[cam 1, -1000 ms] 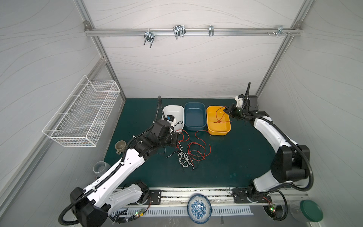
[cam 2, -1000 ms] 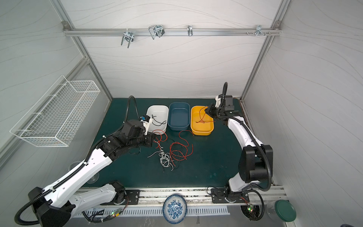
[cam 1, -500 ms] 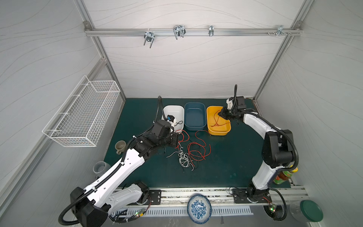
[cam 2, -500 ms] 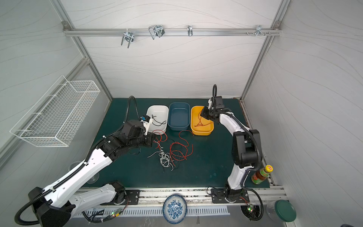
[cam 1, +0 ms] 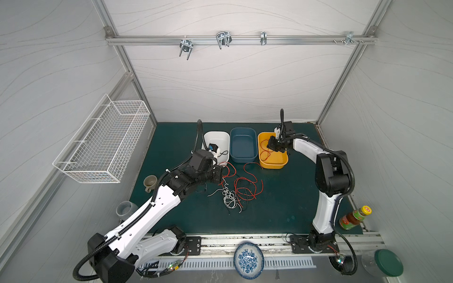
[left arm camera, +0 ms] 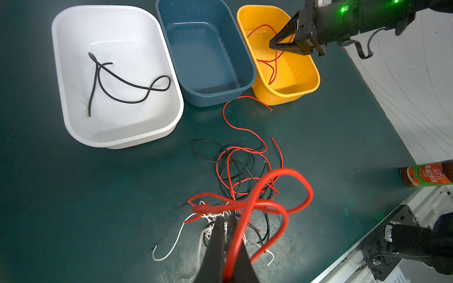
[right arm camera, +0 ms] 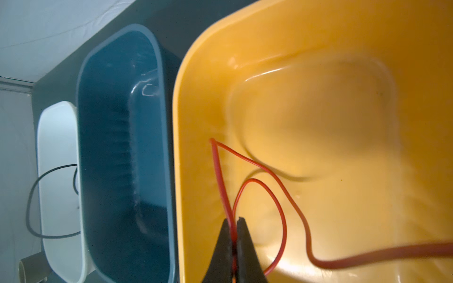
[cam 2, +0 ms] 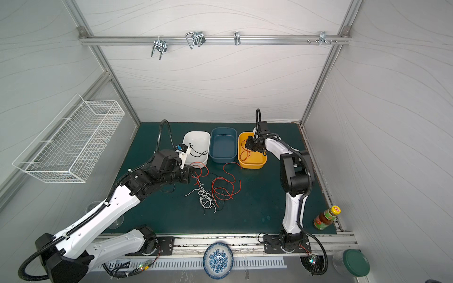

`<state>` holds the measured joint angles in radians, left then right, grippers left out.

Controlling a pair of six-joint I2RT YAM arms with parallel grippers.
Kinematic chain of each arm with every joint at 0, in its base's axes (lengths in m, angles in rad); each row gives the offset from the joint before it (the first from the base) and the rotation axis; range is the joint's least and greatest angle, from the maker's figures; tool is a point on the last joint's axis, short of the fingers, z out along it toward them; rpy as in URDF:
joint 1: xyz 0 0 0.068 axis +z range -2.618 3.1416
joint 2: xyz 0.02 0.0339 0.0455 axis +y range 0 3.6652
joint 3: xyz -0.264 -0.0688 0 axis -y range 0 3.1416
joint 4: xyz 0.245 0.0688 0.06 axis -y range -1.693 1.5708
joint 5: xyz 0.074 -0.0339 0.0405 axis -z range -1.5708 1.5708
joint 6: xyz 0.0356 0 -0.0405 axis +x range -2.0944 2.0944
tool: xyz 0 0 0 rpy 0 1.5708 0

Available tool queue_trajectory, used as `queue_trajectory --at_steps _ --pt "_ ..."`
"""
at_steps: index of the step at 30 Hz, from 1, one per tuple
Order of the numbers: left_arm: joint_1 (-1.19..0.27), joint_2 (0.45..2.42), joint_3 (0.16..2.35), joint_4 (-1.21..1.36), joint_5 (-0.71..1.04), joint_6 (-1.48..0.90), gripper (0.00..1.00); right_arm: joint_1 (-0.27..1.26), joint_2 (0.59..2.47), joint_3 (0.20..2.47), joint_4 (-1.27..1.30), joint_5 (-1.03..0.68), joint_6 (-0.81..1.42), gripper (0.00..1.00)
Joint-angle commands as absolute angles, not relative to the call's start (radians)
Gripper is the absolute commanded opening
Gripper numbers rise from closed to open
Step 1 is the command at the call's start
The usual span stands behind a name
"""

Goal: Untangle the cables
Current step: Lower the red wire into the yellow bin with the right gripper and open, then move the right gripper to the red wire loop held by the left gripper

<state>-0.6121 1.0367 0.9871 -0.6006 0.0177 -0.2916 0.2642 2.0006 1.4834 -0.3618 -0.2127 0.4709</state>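
Observation:
The cables (cam 1: 235,193) lie in a loose tangle of red, white and black strands mid-mat, seen in both top views (cam 2: 213,193). My left gripper (left arm camera: 227,218) hovers at the tangle's left edge (cam 1: 221,176), shut on a red cable (left arm camera: 245,213) that loops up off the pile. My right gripper (right arm camera: 234,219) is down inside the yellow bin (right arm camera: 179,122), shut on another red cable (right arm camera: 219,176) whose loop rests on the bin floor. One black cable (left arm camera: 127,84) lies in the white bin (cam 1: 215,133).
A blue bin (cam 1: 242,160) stands between the white bin and the yellow bin (cam 1: 273,166). A sauce bottle (cam 1: 355,216) stands at the mat's front right corner. Two cups (cam 1: 149,182) sit at the left edge, with a wire basket (cam 1: 105,144) on the left wall.
My right arm has swung left and lowered its gripper, with the red cable, from over the yellow bin's right edge into it. The sauce bottle has come into sight. The left arm has not moved.

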Motion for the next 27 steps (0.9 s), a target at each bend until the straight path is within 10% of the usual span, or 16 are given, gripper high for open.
queue_trajectory --at_steps 1,14,27 --pt "-0.619 1.036 0.995 -0.561 0.005 -0.278 0.00 0.259 2.035 1.517 -0.423 -0.190 0.445 0.00" --pt "-0.630 1.037 0.995 -0.568 -0.009 -0.269 0.00 0.248 2.062 1.610 -0.528 -0.157 0.446 0.03" --pt "-0.638 1.045 0.995 -0.569 0.002 -0.267 0.00 0.249 1.883 1.554 -0.554 -0.116 0.469 0.48"
